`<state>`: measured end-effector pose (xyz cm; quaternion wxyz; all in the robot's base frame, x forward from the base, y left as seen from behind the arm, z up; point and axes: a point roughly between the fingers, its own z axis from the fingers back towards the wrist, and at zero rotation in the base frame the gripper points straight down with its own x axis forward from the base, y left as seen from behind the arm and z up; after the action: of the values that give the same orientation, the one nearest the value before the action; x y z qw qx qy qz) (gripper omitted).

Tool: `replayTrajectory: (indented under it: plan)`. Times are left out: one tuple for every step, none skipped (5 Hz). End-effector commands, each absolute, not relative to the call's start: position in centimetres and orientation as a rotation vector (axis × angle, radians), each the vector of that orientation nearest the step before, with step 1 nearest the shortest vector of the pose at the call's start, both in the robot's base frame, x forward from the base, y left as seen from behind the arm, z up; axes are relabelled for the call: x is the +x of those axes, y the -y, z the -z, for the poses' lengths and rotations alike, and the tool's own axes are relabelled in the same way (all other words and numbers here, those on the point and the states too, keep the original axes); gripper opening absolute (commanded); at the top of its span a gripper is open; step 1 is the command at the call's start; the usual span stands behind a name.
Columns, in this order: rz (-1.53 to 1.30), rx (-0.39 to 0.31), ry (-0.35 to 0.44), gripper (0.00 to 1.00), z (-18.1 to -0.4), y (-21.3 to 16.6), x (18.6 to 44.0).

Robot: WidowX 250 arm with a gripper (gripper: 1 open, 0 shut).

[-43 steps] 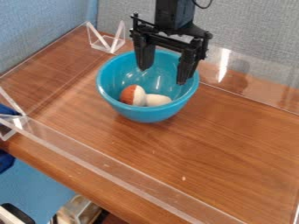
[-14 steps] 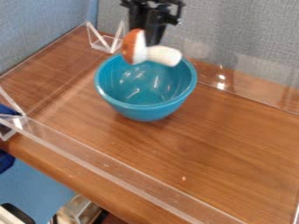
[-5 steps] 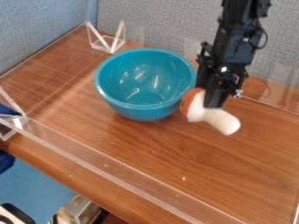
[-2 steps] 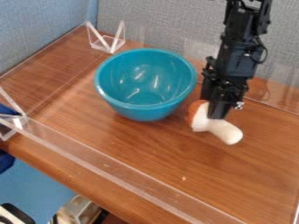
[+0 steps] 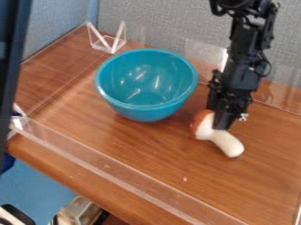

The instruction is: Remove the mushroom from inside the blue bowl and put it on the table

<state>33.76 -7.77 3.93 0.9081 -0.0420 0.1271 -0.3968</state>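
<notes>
The mushroom (image 5: pixel 220 136), orange-red cap and cream stem, hangs low over the table (image 5: pixel 129 149) to the right of the blue bowl (image 5: pixel 144 83). Its stem end looks close to or touching the wood. My gripper (image 5: pixel 223 115) comes down from above and is shut on the mushroom near its cap. The bowl holds nothing and stands clear to the left of the gripper.
Low clear acrylic walls (image 5: pixel 83 155) edge the tabletop. A clear triangular stand (image 5: pixel 108 38) sits at the back left corner. A dark blurred shape (image 5: pixel 10 79) covers the left edge of the view.
The mushroom has gone from inside the bowl, up, and across to the right side. In the last second it dropped lower toward the wood. A dark shape has entered at the left.
</notes>
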Motion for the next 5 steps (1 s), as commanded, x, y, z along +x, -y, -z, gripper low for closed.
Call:
replayTrajectory:
  plan:
    - [0.854, -0.083, -0.218, 0.0, -4.63, 8.78, 34.3]
    - [0.854, -0.089, -0.222, 1.0, -4.27, 8.92, 34.24]
    - [0.853, -0.095, -0.226, 1.0, -3.89, 9.01, 34.18]
    - [0.85, -0.088, -0.225, 1.0, -4.27, 9.09, 34.12]
    - [0.846, -0.081, -0.224, 1.0, -4.65, 9.17, 34.06]
